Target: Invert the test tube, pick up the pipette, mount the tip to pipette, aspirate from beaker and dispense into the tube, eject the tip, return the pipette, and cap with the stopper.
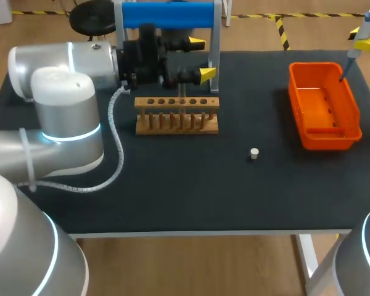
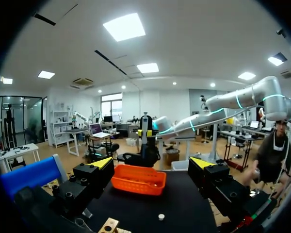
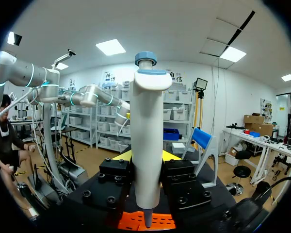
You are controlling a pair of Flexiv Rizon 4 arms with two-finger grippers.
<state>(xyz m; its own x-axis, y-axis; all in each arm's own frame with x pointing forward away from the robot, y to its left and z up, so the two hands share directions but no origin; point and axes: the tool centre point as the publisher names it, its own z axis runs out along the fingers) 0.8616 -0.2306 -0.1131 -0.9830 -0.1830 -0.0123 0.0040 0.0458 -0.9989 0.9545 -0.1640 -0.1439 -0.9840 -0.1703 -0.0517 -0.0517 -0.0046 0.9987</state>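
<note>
Right wrist view: pipette (image 3: pixel 148 141) in right tool (image 3: pixel 145 157)

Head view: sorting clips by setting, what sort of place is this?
Probably a robot lab bench staged for chemistry work: a wooden test tube rack, an orange bin on the black table, a pipette in the right hand.

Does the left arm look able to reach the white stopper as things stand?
Probably yes: the left gripper is open and empty, and the stopper stands alone, with nothing around it.
</note>
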